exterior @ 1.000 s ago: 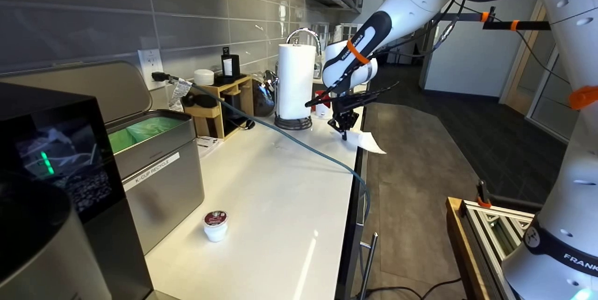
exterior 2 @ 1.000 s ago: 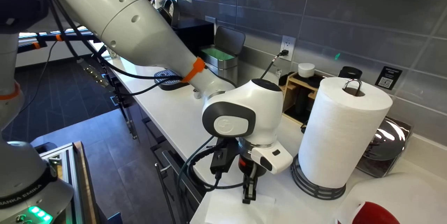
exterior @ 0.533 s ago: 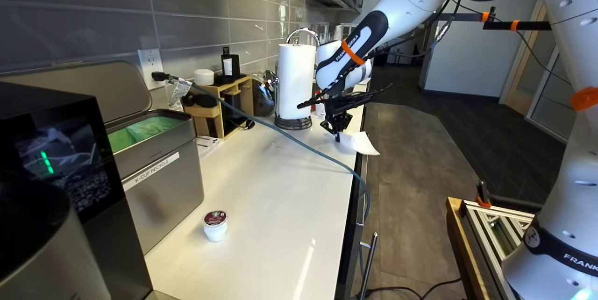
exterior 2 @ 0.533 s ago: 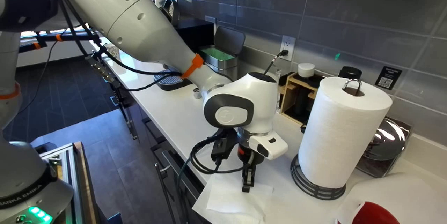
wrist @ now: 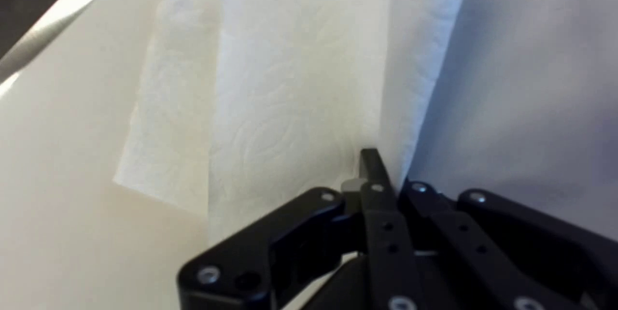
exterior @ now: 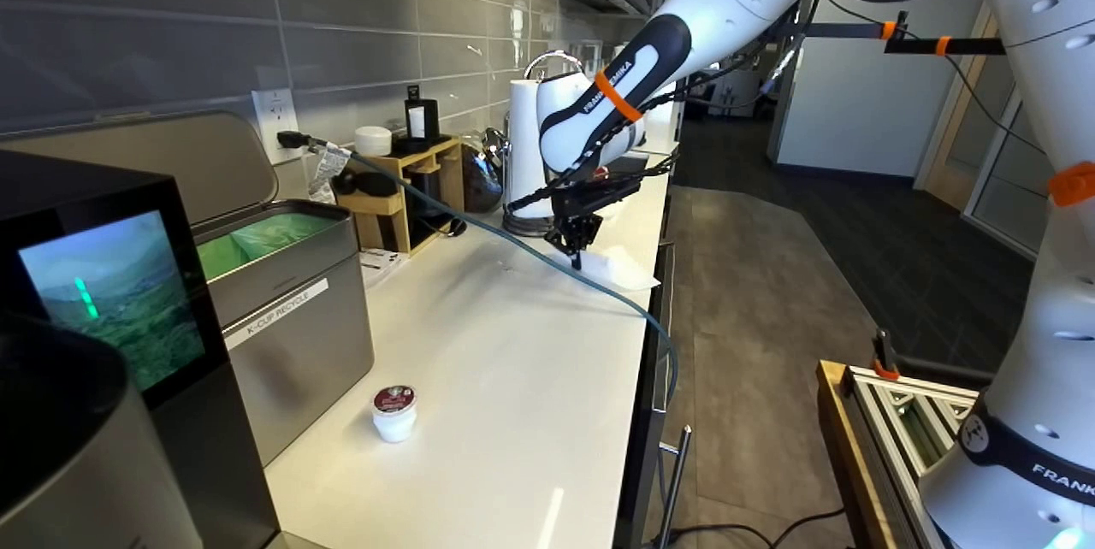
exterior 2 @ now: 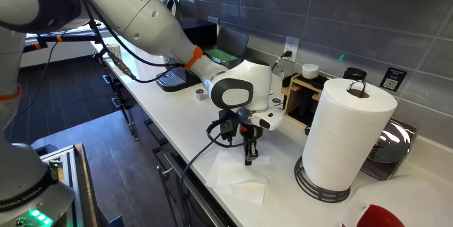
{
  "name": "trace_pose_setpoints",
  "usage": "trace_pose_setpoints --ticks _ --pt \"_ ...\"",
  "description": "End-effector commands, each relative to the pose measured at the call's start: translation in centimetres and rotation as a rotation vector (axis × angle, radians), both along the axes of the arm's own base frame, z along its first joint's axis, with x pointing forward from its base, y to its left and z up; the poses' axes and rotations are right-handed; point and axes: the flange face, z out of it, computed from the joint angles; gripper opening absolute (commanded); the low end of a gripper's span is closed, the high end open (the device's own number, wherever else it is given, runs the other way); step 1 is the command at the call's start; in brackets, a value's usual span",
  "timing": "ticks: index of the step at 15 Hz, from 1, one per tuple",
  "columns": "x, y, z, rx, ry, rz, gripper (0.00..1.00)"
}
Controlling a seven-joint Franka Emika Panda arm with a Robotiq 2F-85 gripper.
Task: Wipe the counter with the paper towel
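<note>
Paper towel (exterior 2: 240, 175) lay on worktop (exterior 2: 170, 110) near its front edge; roll (exterior 2: 348, 138) and rack (exterior 2: 293, 96) stood toward the back edge.

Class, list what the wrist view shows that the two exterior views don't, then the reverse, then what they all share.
Only the wrist view: the embossed pattern on the paper towel, and a close look at where the gripper pinches it.
Only the exterior views, and in both: the upright paper roll, the wooden rack and the small white cup with a dark top.
Shared: the gripper, the paper towel and the counter beneath it.
</note>
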Motion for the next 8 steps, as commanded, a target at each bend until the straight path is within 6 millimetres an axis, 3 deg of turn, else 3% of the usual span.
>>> trace_pose_setpoints --ticks 1,4,8 --pt "4.5 4.1 -2.9 0.063 -0.025 0.067 0.0" --pt "6.8 5.3 -2.9 0.081 -0.037 0.045 0.0" --pt "9.3 5.1 -3.0 0.084 -0.06 -0.019 0.0"
